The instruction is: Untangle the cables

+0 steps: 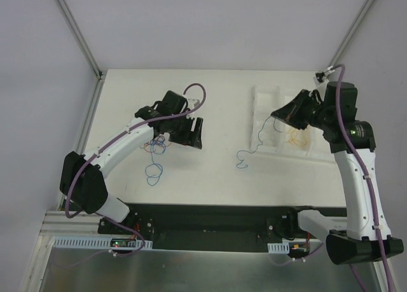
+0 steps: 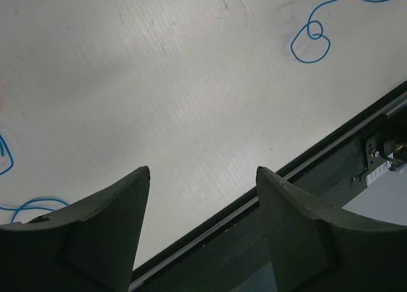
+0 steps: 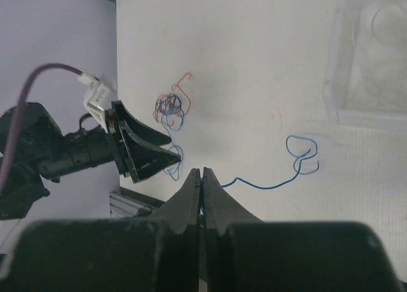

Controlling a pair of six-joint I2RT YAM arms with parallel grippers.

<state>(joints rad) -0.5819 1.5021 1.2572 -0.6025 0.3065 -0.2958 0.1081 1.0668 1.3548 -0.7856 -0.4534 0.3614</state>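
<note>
Two grippers at work on one sorting job. Right gripper (image 3: 202,175): jaws pressed together on the blue cable (image 3: 267,186), which drops from the pinch and ends in a small curl on the table (image 1: 210,177), centre frame in the top view. By judgement, the raised hold draws this strand clear of the rest and toward the tray (image 1: 261,91) at upper right, where a yellow cable (image 1: 297,137) lies on its own. Left gripper (image 2: 203,171): fingers spread with nothing between them, poised just beside the tangle (image 3: 170,107) of red, blue and dark strands left of centre, probably to pin it down or take the next strand. A blue loop (image 1: 153,172) trails from the tangle toward the bottom of the frame. Tangle and held cable lie well apart, not touching. Writing: no brand, label or lettering can be read in any view
</note>
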